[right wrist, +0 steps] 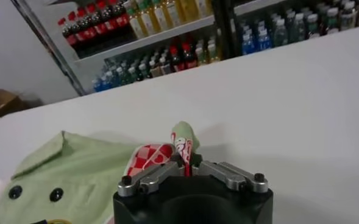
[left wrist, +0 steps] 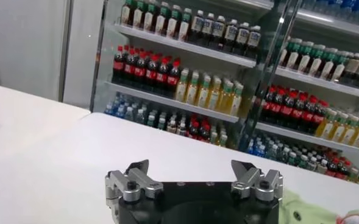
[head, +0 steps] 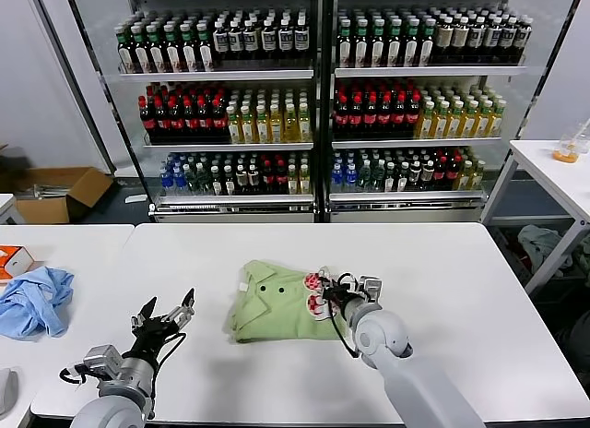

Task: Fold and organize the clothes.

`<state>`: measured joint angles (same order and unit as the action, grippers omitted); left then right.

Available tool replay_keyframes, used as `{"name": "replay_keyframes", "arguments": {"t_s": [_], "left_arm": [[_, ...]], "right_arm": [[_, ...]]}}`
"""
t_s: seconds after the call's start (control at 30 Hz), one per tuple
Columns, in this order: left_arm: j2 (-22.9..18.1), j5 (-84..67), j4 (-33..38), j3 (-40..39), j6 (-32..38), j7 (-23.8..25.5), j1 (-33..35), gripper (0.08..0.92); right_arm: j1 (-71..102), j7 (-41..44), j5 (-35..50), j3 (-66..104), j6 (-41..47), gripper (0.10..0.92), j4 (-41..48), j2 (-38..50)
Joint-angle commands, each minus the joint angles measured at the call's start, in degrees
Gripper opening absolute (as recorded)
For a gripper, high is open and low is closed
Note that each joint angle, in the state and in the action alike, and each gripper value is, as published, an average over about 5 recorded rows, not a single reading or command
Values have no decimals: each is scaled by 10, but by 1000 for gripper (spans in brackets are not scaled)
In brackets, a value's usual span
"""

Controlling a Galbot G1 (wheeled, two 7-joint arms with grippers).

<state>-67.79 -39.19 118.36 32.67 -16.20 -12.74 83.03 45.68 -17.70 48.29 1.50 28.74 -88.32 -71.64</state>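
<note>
- Green shirt (head: pixel 277 302) lying folded mid-table (head: pixel 461 280), collar toward left.
- Right gripper (head: pixel 334 290) at shirt's right edge, pinched tight on a raised fold of printed cloth.
- Left gripper (head: pixel 166 315) poised over bare table left of shirt, spread wide, holding nothing.

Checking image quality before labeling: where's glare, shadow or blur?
Head view: glare streaks on the fridge doors, soft shadow under the green shirt. Left wrist view: bottles soft. Right wrist view: right gripper pinching shirt, background shelves blurred.
</note>
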Motion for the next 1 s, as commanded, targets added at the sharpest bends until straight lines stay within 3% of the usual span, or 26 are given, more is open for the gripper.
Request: {"name": "replay_keyframes", "arguments": {"t_s": [0.03,0.4,0.57,0.8,1.0], "left_arm": [[-3,2,3,3,1,4,5,823],[-13,18,6,-20,-1,6,-4,823],[-14,25,11,-26,0,11,-3,823],[-14,35,22,-34,2,15,1,823],[-9,53,38,-41,6,25,8,823]], "right_arm": [[-29,38,-86,18,6,134,33,65],[-77,170,-172,40,24,133,82,135],[-44,174,-179,44,-71,143,57,133],[39,124,-265,75,-254,313,-1,137],[204,97,-284,177,-303,486,-128,151]]}}
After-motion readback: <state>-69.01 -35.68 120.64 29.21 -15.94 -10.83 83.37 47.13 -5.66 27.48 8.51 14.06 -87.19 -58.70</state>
